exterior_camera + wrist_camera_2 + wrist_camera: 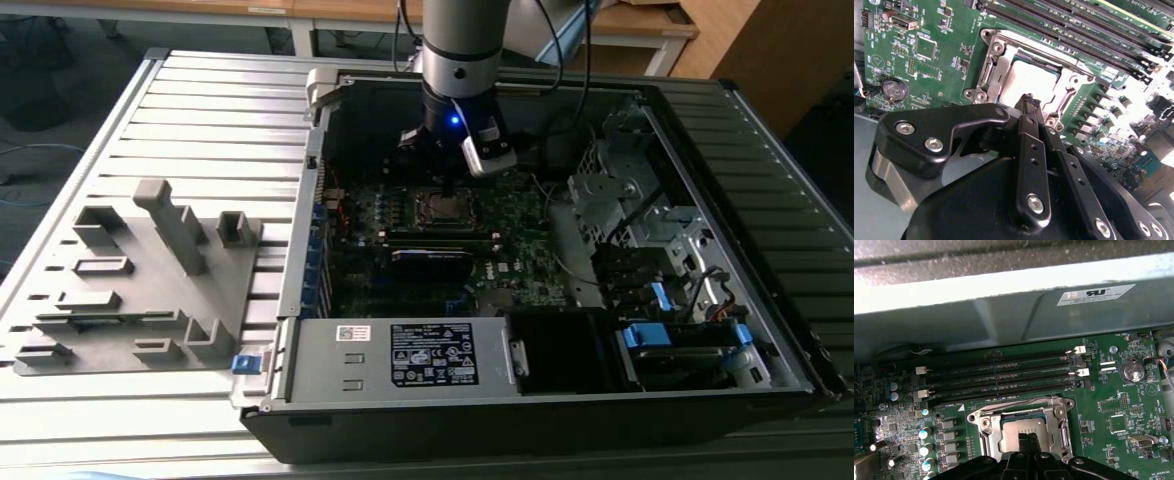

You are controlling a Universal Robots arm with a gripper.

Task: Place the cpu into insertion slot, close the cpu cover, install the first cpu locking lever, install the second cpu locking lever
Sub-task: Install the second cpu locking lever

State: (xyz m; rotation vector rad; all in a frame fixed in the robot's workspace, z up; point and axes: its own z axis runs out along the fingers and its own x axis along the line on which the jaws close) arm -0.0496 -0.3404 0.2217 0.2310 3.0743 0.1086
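The cpu (1026, 80) lies flat in the insertion slot (445, 207), its dull grey top showing in both wrist views (1021, 432). The cpu cover (996, 67), a shiny silver frame, lies down around the chip (1056, 422). My gripper (1028, 101) hangs just above the near edge of the chip with its black fingers (1026, 140) pressed together and nothing visible between them. In the first wrist view the gripper (1027, 439) tips sit over the chip. In the exterior view the gripper (434, 178) reaches into the open computer case right above the socket. The locking levers can be made out.
Long black memory slots (1004, 372) run beside the socket toward the case wall (1004, 315). A coin battery (894, 90) sits on the green board. A white-labelled metal box (400, 355) fills the case front, a drive cage (641, 220) the exterior view's right, a grey fixture tray (134, 280) its left.
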